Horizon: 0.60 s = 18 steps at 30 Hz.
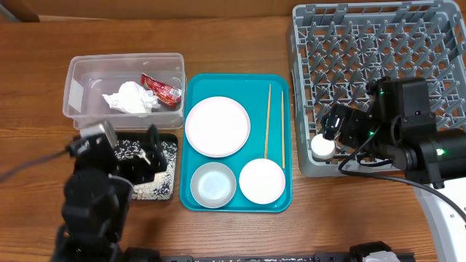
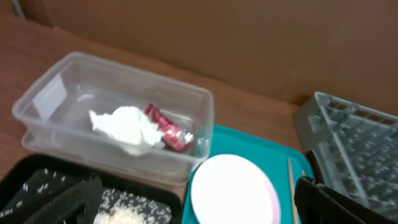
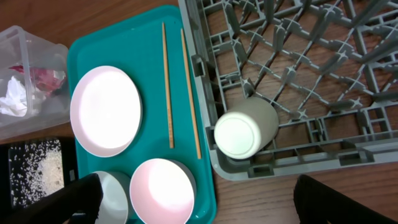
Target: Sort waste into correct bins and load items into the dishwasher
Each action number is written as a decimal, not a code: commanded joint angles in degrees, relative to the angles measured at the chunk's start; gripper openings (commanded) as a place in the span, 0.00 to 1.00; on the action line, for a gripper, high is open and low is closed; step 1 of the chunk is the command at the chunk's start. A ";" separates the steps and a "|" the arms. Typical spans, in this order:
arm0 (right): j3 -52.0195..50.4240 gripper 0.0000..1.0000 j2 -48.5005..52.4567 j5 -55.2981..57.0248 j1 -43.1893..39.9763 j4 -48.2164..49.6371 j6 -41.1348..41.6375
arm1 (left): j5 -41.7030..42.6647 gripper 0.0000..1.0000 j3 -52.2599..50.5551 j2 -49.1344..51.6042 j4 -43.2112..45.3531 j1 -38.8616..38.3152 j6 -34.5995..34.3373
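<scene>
The clear tub (image 1: 80, 76) holds a crumpled white napkin (image 1: 131, 98) and a red wrapper (image 1: 162, 89); both also show in the left wrist view, napkin (image 2: 127, 127) and wrapper (image 2: 168, 127). The black tray (image 1: 169, 145) holds rice (image 1: 129, 150). On the teal tray lie the plate (image 1: 217, 126), two chopsticks (image 1: 268, 120), a grey-white bowl (image 1: 212, 183) and a pink bowl (image 1: 262, 180). The grey dish rack (image 1: 378, 65) stands at the right. My left gripper (image 1: 149, 153) is open over the black tray. My right gripper (image 1: 338, 125) is open over the rack's front left corner.
A white cup (image 1: 323, 148) stands in the rack's front left corner, also in the right wrist view (image 3: 245, 127). The teal tray (image 1: 280, 84) sits between the bins and the rack. A brown wall (image 2: 249, 37) stands behind the table.
</scene>
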 commanded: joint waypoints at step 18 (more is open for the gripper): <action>1.36 1.00 0.02 0.07 0.17 0.20 -0.13 | 3.56 1.00 -45.11 -31.36 29.66 3.96 -3.48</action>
